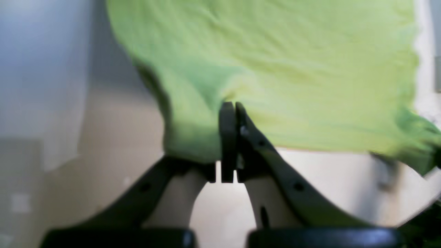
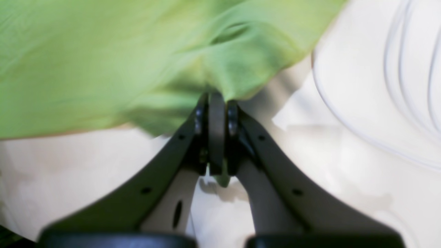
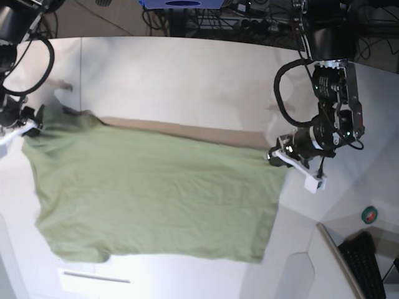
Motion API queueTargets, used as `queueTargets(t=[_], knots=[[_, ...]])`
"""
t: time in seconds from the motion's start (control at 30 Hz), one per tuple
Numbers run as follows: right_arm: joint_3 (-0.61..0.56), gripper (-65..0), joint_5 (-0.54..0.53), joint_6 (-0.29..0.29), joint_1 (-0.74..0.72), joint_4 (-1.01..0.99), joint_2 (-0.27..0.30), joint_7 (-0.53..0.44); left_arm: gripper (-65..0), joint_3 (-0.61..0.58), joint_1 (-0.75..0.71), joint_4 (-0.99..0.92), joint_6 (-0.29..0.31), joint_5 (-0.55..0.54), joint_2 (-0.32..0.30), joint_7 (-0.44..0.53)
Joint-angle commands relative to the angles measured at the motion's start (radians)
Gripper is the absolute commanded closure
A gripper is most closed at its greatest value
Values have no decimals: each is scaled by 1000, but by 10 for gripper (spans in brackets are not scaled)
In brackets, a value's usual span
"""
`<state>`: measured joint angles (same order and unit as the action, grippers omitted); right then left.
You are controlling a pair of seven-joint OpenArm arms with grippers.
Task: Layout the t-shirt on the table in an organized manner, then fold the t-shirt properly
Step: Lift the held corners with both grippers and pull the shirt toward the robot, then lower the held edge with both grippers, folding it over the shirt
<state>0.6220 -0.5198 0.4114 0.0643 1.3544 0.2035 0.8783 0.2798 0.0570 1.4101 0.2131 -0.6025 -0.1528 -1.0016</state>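
Note:
The olive-green t-shirt [image 3: 156,199] is stretched wide across the white table [image 3: 187,75], its far edge lifted and casting a shadow on the tabletop. In the base view my left gripper [image 3: 275,156] pinches the shirt's right far corner and my right gripper [image 3: 32,126] pinches its left far corner. The left wrist view shows the left gripper [image 1: 231,105] shut on a fold of the t-shirt [image 1: 275,69]. Seen from the right wrist, the right gripper [image 2: 216,94] is shut on the bunched t-shirt [image 2: 103,69]. Both wrist views are blurred.
A black keyboard [image 3: 368,265] and a small green round object [image 3: 370,215] sit off the table's lower right corner. Cables and equipment [image 3: 249,15] line the far edge. A thin pale strip [image 3: 96,277] lies near the front edge.

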Motion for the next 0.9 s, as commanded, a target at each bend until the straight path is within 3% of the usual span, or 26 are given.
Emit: queueTargets(t=[0.0,0.23,0.43,0.63,0.77,0.87], knots=[[6,0,-13,5,10,20,20,-17,0,-1,-6,24,9,-21,-8,14],[8,0,-16,5,168,75,18,-9,0,5,-171,36,9,-23,-46,14],[8,0,-92,5,345,216,-23,-9,0,5,-322,182,9,-23,-57,17],[14,0,-101,5,380,248,-65,2,0,6,-409,272,4,-23,-54,17],[92,0,-99,4,378,371,-109,114,0,6,-444,343,4,-23,-54,17],[105,0,-95,4,335,423,-109,157,0,8,-431,347,3,-23,-52,17]])
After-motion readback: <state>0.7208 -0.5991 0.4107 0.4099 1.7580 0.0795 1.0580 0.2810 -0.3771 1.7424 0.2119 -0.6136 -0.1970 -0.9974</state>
